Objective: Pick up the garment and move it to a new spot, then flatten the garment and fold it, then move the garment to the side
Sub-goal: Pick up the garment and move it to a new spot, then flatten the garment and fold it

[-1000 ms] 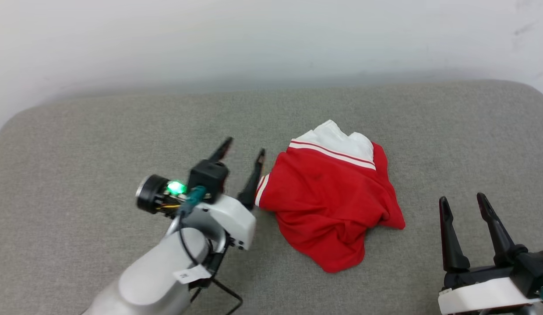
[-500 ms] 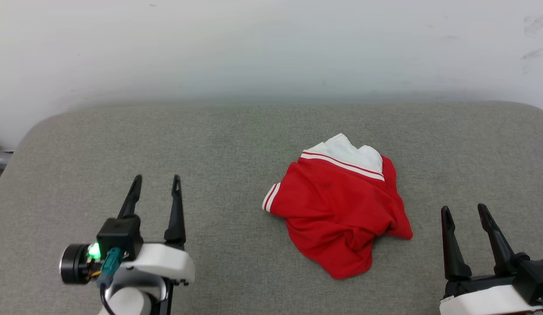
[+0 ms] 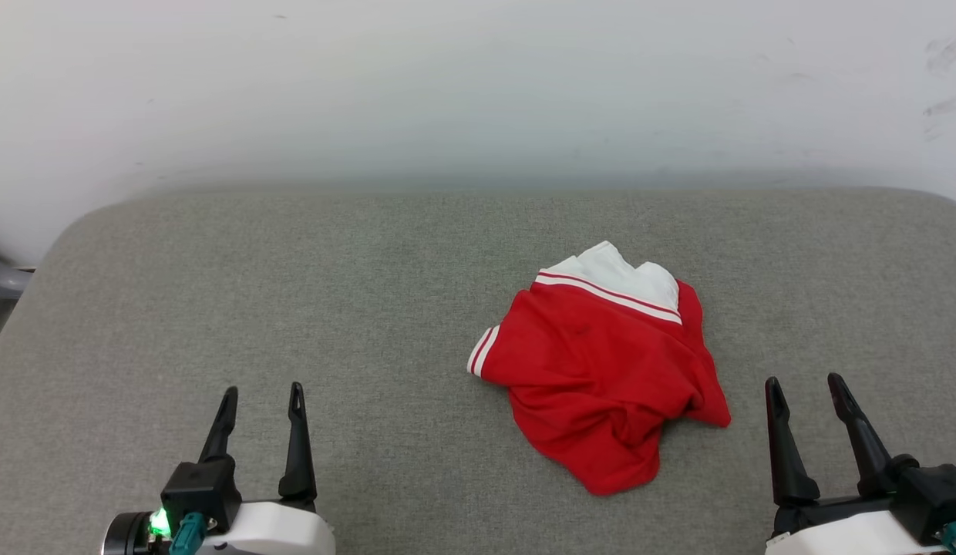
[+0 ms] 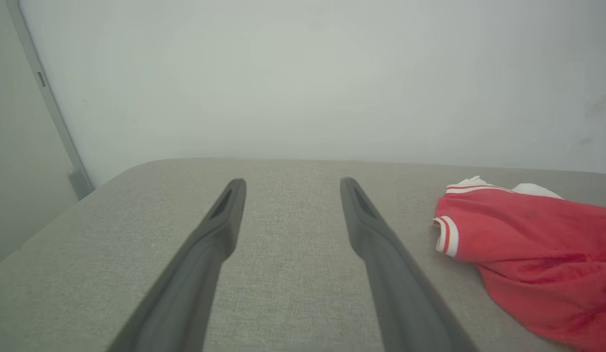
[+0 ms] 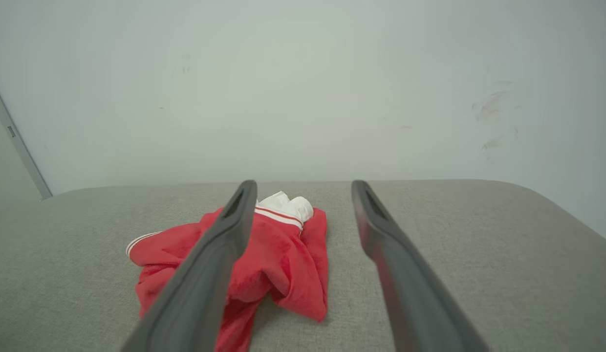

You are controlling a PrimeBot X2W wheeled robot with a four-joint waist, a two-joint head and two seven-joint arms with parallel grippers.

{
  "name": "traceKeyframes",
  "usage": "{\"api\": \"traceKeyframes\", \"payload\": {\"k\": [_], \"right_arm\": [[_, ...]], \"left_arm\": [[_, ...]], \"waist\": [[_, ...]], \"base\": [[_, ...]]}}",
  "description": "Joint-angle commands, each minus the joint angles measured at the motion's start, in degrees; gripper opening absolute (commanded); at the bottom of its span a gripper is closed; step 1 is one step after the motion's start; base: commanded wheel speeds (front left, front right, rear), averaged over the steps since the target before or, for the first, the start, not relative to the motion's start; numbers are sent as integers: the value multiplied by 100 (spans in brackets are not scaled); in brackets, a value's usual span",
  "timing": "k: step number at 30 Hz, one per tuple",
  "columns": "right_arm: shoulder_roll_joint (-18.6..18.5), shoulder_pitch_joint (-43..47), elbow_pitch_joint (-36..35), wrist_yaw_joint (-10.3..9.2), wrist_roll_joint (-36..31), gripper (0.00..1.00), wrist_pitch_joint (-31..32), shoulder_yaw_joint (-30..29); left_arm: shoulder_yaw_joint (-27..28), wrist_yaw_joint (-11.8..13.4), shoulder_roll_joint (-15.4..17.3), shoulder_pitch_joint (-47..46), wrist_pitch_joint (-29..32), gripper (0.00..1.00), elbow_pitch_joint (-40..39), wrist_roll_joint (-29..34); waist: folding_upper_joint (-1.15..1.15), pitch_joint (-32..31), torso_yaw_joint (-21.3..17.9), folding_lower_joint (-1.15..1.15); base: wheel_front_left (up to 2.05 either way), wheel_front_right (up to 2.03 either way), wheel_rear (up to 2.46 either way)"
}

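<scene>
Red T-shirt (image 3: 601, 378) is laid crumpled on grey cushion (image 3: 370, 308) | left gripper (image 3: 263, 389), right gripper (image 3: 802, 380): held spread, empty, flanking T-shirt

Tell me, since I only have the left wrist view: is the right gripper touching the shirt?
Observer: No. In the head view the right gripper is open and apart from the garment, off its right side.
Operator: My view cuts the shirt off. Does it hang over an edge?
Observer: No, all of it lies on the grey surface, right of the middle.
Operator: Is it flat?
Observer: No, it is crumpled, and its near end is bunched into folds.
</scene>
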Motion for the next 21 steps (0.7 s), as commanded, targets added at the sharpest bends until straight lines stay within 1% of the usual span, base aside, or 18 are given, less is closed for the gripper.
{"api": "traceKeyframes", "payload": {"k": [1, 7, 12, 16, 21], "right_arm": [[13, 76, 20, -4, 14, 100, -14, 11], [13, 118, 115, -4, 35, 100, -14, 35], [12, 146, 213, -4, 30, 100, -14, 51], [12, 155, 262, -4, 30, 100, -14, 57], [12, 167, 313, -4, 29, 100, -14, 61]], "left_arm": [[73, -53, -57, 40, -13, 100, 2, 86], [323, -412, -318, 146, -13, 100, 102, 408], [481, -637, -455, 166, -13, 100, 176, 601], [576, -777, -545, 167, -13, 100, 230, 719], [683, -881, -613, 178, -13, 100, 275, 827]], "waist": [[0, -4, 8, 0], [0, -12, 24, 0], [0, -16, 32, 0], [0, -16, 38, 0], [0, -18, 50, 0]], "base": [[0, 0, 0], [0, 0, 0], [0, 0, 0], [0, 0, 0], [0, 0, 0]]}}
